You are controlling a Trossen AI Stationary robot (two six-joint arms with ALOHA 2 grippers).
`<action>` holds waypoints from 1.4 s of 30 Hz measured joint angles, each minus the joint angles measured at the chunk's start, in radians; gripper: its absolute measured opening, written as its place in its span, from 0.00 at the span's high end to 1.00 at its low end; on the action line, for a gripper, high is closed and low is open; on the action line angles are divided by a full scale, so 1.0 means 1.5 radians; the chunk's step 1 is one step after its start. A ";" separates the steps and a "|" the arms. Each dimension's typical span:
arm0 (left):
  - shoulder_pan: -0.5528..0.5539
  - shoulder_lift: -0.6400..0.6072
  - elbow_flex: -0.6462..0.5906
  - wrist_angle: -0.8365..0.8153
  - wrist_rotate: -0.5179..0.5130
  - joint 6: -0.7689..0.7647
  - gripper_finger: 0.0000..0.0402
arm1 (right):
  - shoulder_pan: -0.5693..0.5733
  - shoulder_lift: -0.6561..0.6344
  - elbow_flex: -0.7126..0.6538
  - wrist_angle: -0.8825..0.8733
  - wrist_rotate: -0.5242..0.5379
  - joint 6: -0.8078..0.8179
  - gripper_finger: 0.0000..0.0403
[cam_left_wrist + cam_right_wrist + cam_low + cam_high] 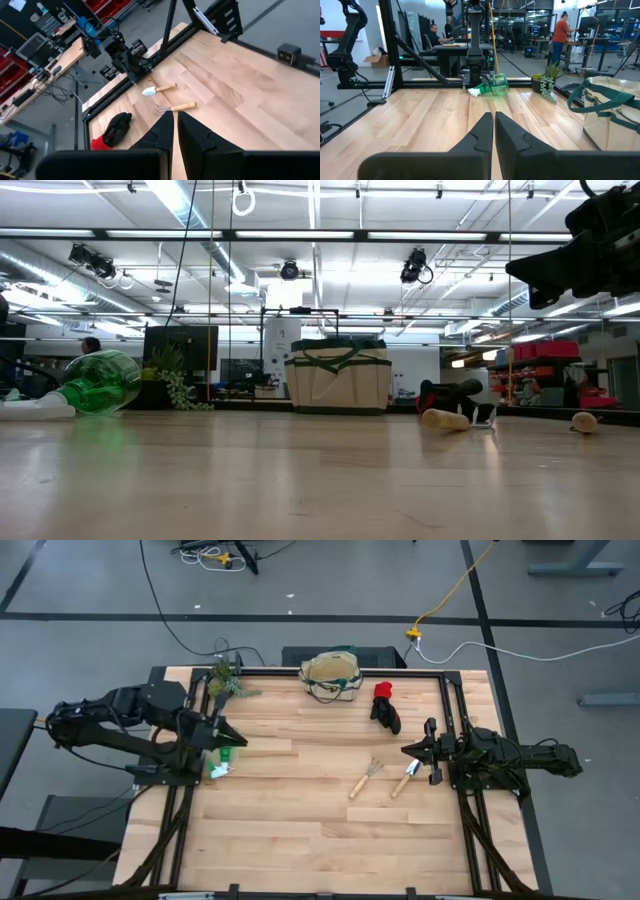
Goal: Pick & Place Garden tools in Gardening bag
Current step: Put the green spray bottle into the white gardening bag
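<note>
A: Both arms parked at the table's sides — left gripper (232,733) and right gripper (408,750) pinched to a narrow slit, holding nothing.

B: Tools?

A: Trowel (406,778) and hand rake (365,778) lie just ahead of the right gripper. Glove (385,706) beyond it, beside the gardening bag (331,673). Green plastic item (222,762) sits by the left gripper — likely split per arm's reach.

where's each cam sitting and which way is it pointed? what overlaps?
High: overhead, straight down; both arms, left gripper, right gripper.
Low: table height, level across table to gardening bag.
Left wrist: past own shut fingers toward trowel, rake, glove, right arm.
Right wrist: past own shut fingers toward green item, plant.
Shared: bag in high, low, right wrist.
</note>
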 joint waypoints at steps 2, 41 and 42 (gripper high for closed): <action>0.000 0.000 0.000 -0.014 0.001 0.031 0.92 | 0.000 0.000 0.000 0.000 0.000 0.000 0.94; 0.000 0.044 -0.007 -0.282 0.045 0.185 0.99 | 0.000 0.000 0.000 0.000 0.000 0.000 0.94; 0.000 0.051 -0.007 -0.284 0.045 0.185 0.99 | 0.000 0.000 0.000 0.000 0.000 0.000 0.94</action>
